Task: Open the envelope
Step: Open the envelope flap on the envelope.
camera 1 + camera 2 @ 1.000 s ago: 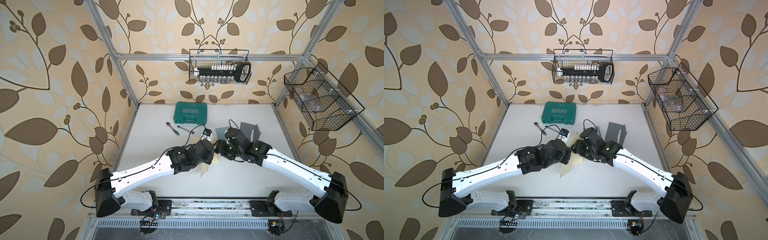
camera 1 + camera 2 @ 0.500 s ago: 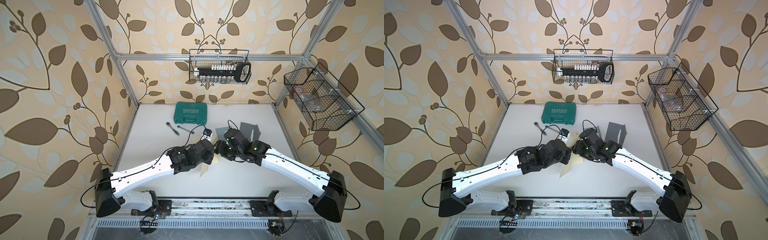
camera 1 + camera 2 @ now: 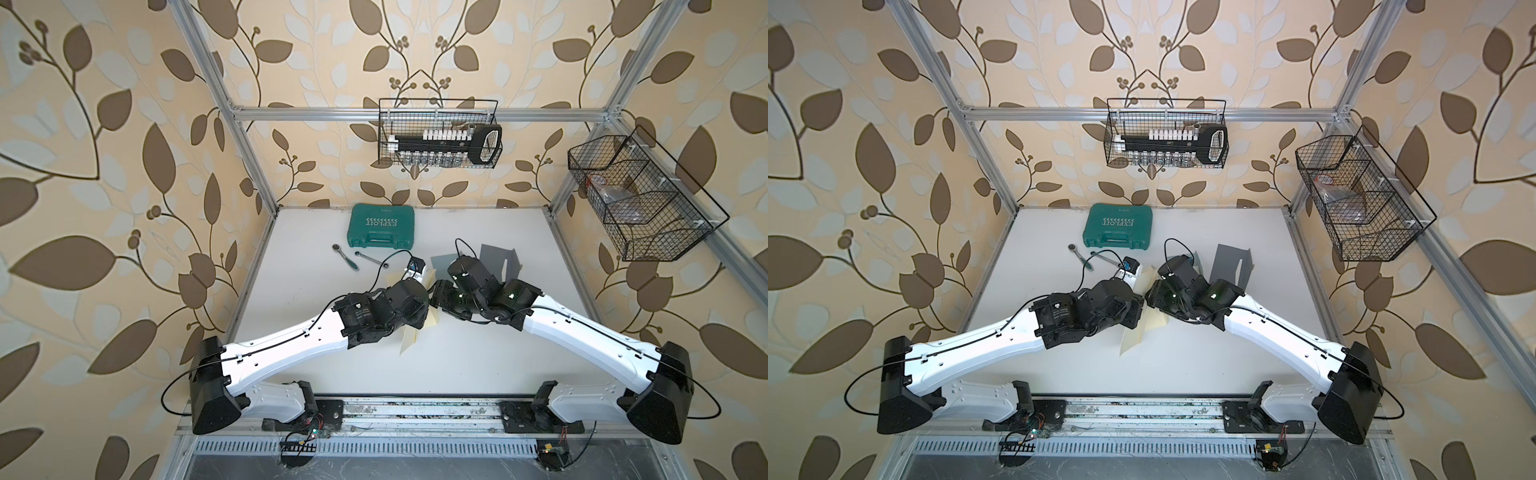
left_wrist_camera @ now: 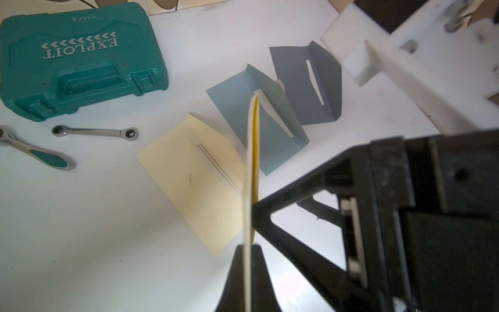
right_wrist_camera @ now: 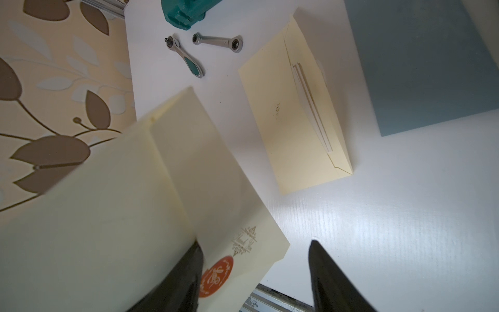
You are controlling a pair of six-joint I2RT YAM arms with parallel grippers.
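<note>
The left tool (image 4: pixel 247 250) is clamped tight on the cream envelope (image 4: pixel 252 162). The left wrist view shows the envelope edge-on, rising from between the closed fingers and held over the white worktop (image 3: pixel 478 365). In a top view the left arm (image 3: pixel 291 345) runs from its base at the lower left up and rightward to mid-frame, with its wrist turned toward the centre. The right tool (image 5: pixel 254 241) stands well open. One black finger (image 5: pixel 186 272) lies against the envelope's flap, just beside the orange wax seal (image 5: pixel 216 275). The other finger is clear of the paper, and the flap's corner sits between the two. The right arm (image 3: pixel 582 332) reaches from its base at the lower right up and leftward, so the two wrists meet mid-frame. Flat on the worktop, from left to right in the left wrist view, lie a green EXPLOIT tool case (image 4: pixel 78 59), two ratchet wrenches (image 4: pixel 94 131), another cream envelope (image 4: pixel 189 173), a blue-grey envelope (image 4: pixel 235 108) and a dark grey envelope (image 4: pixel 297 81).
</note>
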